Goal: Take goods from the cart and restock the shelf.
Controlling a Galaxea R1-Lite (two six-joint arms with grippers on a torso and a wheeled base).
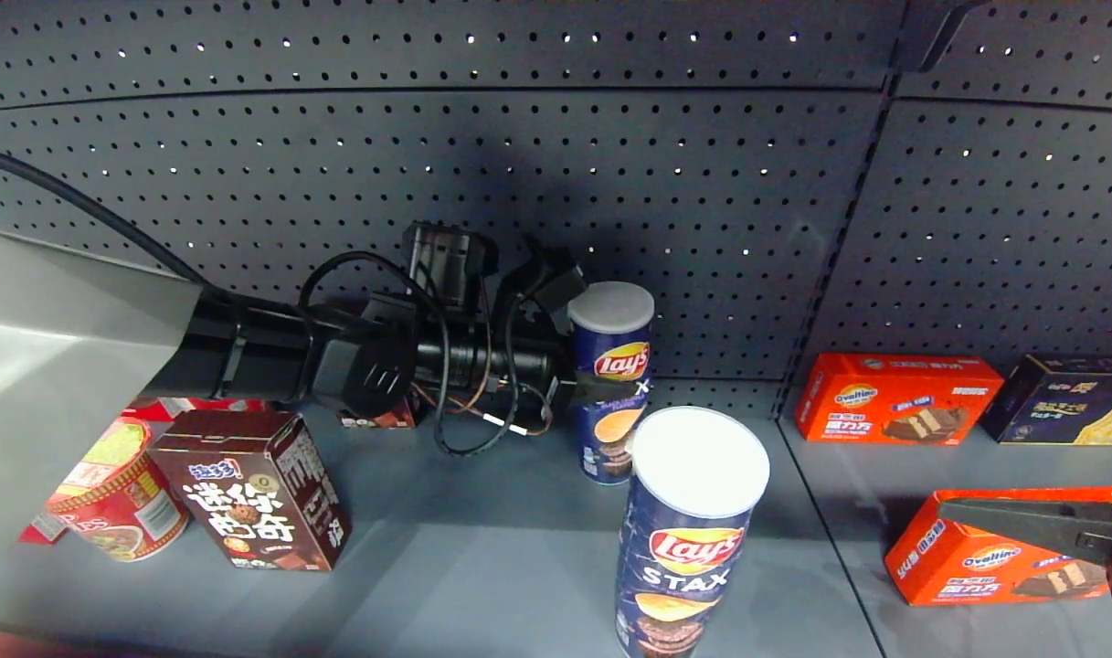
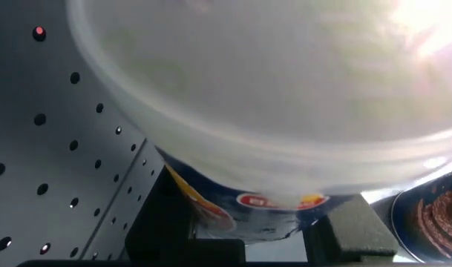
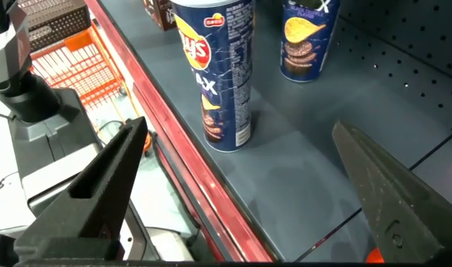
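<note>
I see the rear chip can (image 1: 613, 384) upright at the back of the shelf (image 1: 482, 557), close to the pegboard wall (image 1: 610, 164). My left gripper (image 1: 585, 338) has its jaws pinching the can around the middle, and in the left wrist view the can's pale lid sits just in front of the camera. A second chip can (image 1: 688, 539) stands free nearer the shelf's front edge, apart from the first. My right gripper (image 3: 239, 132) hangs with jaws spread wide and nothing between them, over an orange box (image 1: 994, 557) at the shelf's right end. Another orange box (image 1: 894, 397) and a dark box (image 1: 1067, 402) lie behind it. To the left stand a brown box (image 1: 263, 489) and a noodle cup (image 1: 117, 493). An orange cart basket (image 3: 70, 59) sits below the shelf.
</note>
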